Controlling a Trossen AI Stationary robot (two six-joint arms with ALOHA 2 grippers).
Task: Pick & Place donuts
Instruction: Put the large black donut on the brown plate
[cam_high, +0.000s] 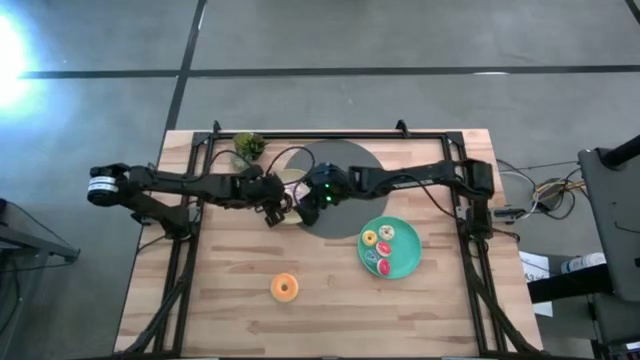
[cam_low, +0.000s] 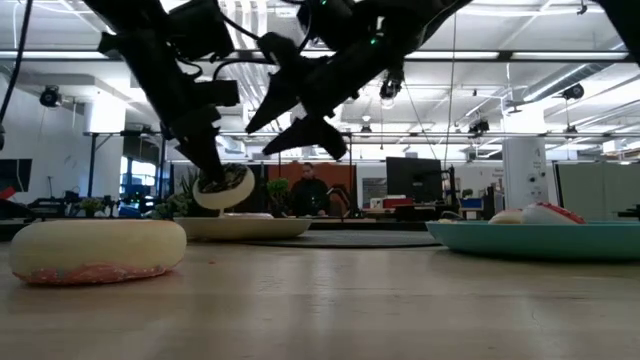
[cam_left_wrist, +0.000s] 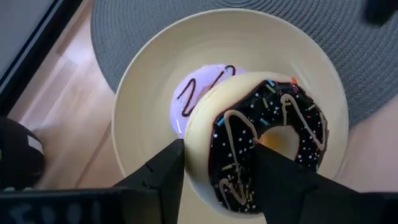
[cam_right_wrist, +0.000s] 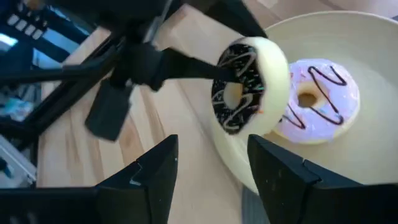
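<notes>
The left gripper (cam_right_wrist: 214, 68) pinches the brown donut (cam_right_wrist: 249, 84) on edge, right above the cream plate (cam_left_wrist: 143, 93). The pink donut (cam_left_wrist: 199, 93) lies flat below. The right gripper (cam_right_wrist: 208, 168) hovers open at 3 o'clock.

Gripped chocolate donut (cam_right_wrist: 249, 87) above cream plate (cam_right_wrist: 373, 155)

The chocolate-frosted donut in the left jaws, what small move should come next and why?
Probably lower it a little and open. The left gripper holds the chocolate-frosted donut with sprinkles tilted on edge just above the round cream plate, beside the pale pink donut with a dark drizzle already lying there. The right gripper hovers open close by, holding nothing.
</notes>
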